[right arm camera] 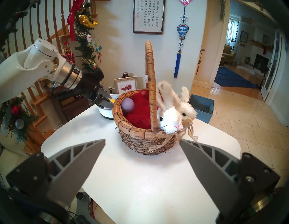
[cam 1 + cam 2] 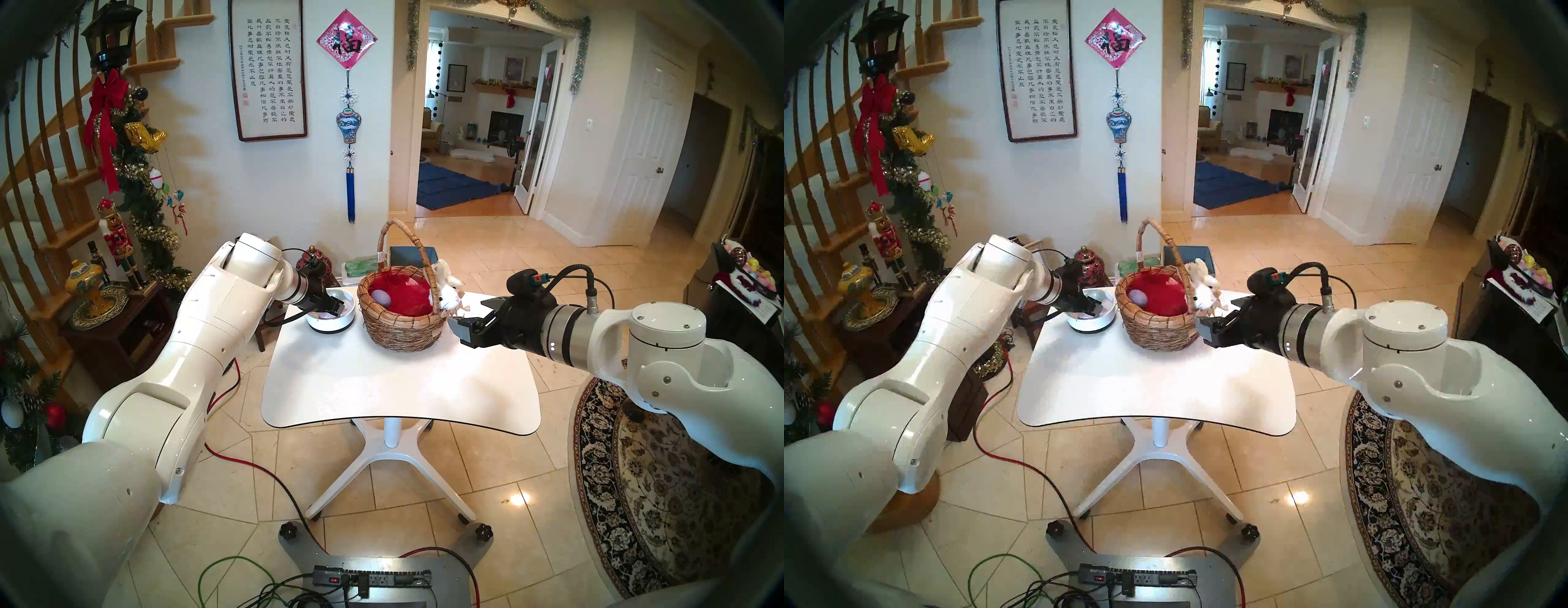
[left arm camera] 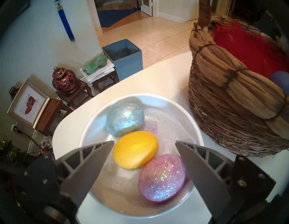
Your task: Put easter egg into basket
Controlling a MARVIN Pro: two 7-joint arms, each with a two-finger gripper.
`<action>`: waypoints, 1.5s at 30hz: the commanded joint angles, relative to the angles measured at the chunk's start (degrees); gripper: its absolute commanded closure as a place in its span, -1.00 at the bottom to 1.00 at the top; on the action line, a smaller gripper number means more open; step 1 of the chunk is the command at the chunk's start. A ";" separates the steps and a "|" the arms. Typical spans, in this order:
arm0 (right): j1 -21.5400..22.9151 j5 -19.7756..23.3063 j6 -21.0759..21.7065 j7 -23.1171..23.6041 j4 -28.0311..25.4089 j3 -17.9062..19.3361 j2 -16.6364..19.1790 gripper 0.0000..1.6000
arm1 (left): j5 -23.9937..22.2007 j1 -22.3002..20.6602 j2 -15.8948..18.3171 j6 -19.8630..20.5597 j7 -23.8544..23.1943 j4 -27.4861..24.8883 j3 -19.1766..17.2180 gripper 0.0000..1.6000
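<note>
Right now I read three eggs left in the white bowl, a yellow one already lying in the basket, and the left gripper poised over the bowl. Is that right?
Not quite: the egg already in the basket is purple, not yellow, as the right wrist view shows. The yellow egg is one of the three in the white bowl, under the left gripper.

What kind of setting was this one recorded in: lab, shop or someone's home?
Most likely a private home, in an entry hall. A wooden staircase with a tinsel garland climbs on the left, framed calligraphy hangs on the wall, and a doorway opens onto a living room with a fireplace.
</note>
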 commanded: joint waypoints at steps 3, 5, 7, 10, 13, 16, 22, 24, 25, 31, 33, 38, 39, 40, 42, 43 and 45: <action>0.60 -0.09 -0.12 0.01 -0.03 0.46 -0.06 -1.00 | 0.19 -1.14 -0.18 0.23 0.71 -0.69 -0.29 -0.84; 0.60 -0.09 -0.12 0.01 -0.03 0.46 -0.06 -1.00 | 0.21 -1.22 -0.24 0.06 0.84 -0.34 -0.26 -0.84; 0.60 -0.09 -0.12 0.01 -0.03 0.46 -0.06 -1.00 | 0.28 -1.33 -0.23 0.12 0.77 -0.13 -0.08 -0.84; 0.60 -0.09 -0.12 0.01 -0.03 0.46 -0.06 -1.00 | 0.30 -1.40 -0.11 0.17 0.21 0.04 0.25 -0.84; 0.60 -0.09 -0.12 0.01 -0.03 0.46 -0.06 -1.00 | 0.31 -1.31 -0.09 0.36 0.08 -0.03 0.32 -0.84; 0.60 -0.09 -0.12 0.01 -0.03 0.46 -0.06 -1.00 | 0.41 -1.35 -0.11 0.58 -0.03 0.00 0.36 -0.80; 0.60 -0.09 -0.12 0.01 -0.03 0.45 -0.06 -1.00 | 0.71 -1.37 -0.21 0.80 -0.25 0.08 0.22 -0.35; 0.60 -0.09 -0.12 0.01 -0.03 0.45 -0.06 -1.00 | 0.79 -1.38 -0.25 0.82 -0.26 0.12 0.19 -0.13; 0.60 -0.09 -0.12 0.01 -0.03 0.45 -0.06 -1.00 | 0.79 -1.38 -0.25 0.82 -0.26 0.12 0.19 -0.13; 0.61 -0.09 -0.12 0.01 -0.03 0.45 -0.05 -1.00 | 1.00 -1.32 -0.39 0.81 -0.04 0.10 -0.07 0.07; 0.61 -0.09 -0.12 0.01 -0.03 0.45 -0.05 -1.00 | 0.96 -1.40 -0.46 0.73 0.14 0.06 -0.39 0.07; 0.60 -0.08 -0.13 0.00 -0.03 0.45 -0.05 -1.00 | 0.75 -1.48 -0.56 0.85 0.46 -0.66 -1.34 0.06; 0.60 -0.08 -0.13 0.00 -0.03 0.45 -0.04 -1.00 | 0.43 -1.22 -0.82 0.61 1.07 -0.98 -2.14 0.06; 0.60 -0.08 -0.14 0.00 -0.03 0.45 -0.04 -1.00 | 0.13 -1.03 -1.03 0.51 1.46 -1.26 -2.82 0.06; 0.59 -0.08 -0.15 0.00 -0.04 0.45 -0.03 -1.00 | -1.25 -0.40 -1.67 -0.36 2.47 -2.23 -5.24 0.06; 0.59 -0.08 -0.15 0.00 -0.04 0.45 -0.03 -1.00 | -1.53 -0.20 -1.88 -0.41 3.09 -2.70 -5.85 0.06; 0.59 -0.08 -0.15 0.00 -0.04 0.45 -0.03 -1.00 | -2.24 0.04 -2.28 -0.71 3.73 -3.25 -7.06 0.05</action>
